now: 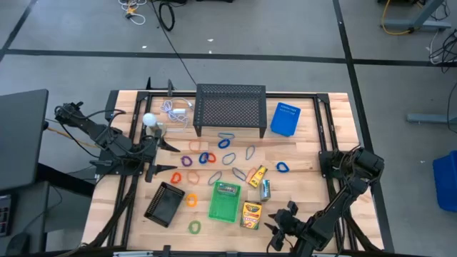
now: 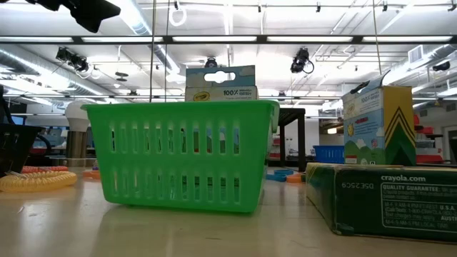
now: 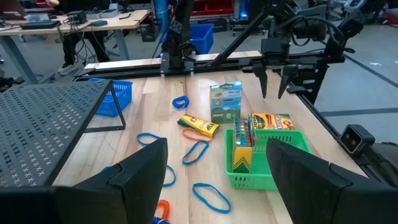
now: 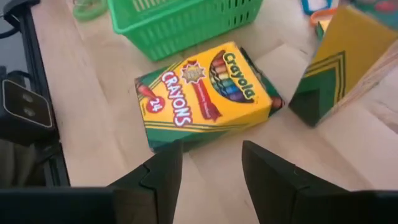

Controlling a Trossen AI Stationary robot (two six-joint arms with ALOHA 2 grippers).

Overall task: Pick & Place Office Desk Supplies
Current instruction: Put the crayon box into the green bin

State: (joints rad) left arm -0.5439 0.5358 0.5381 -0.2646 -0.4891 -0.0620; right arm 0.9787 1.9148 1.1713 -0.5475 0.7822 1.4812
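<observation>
Right claw (image 4: 208, 177) is seen parted, empty, at six o'clock of flat crayon box (image 4: 208, 93); green basket (image 4: 180, 22) beyond at twelve. Left claw (image 3: 217, 171) released.

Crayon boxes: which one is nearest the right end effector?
The flat crayon box lying face up beside the green basket, directly before the right end effector; the others are farther off.

The right gripper (image 4: 208, 180) hangs low over the table at the front edge, fingers parted with a clear gap between them and nothing held, its arm folded back along the right side. The left gripper (image 3: 217, 177) waits on the opposite side, pointing across toward its partner, its fingers spread wide and empty, its arm bent behind it.
</observation>
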